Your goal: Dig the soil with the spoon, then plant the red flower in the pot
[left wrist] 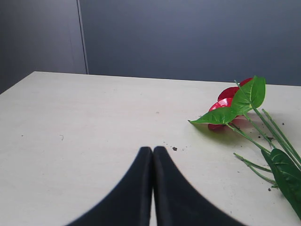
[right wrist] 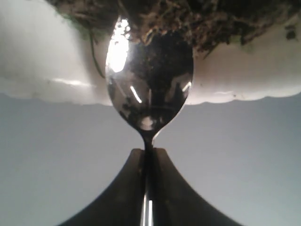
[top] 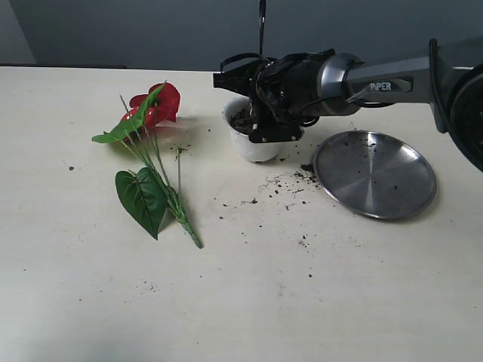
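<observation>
Right wrist view: spoon [right wrist: 149, 89] bowl crosses pot [right wrist: 47, 61] rim.

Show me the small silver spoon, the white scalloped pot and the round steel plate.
Small silver spoon [right wrist: 149, 89]: right wrist view, its bowl.
White scalloped pot [top: 253, 151]: exterior view, front wall.
Round steel plate [top: 377, 178]: exterior view, bare middle.

We find everything on the table [top: 241, 317]: the red flower [top: 164, 100] lies on its left part, the pot [top: 255, 149] stands to the flower's right near the middle (apart from the stems), and a plate [top: 375, 175] lies just right of the pot. The soil [top: 243, 121] sits in the pot, with some scattered on the table between pot and plate. The spoon [right wrist: 149, 89] reaches over the pot's rim into the soil.
</observation>
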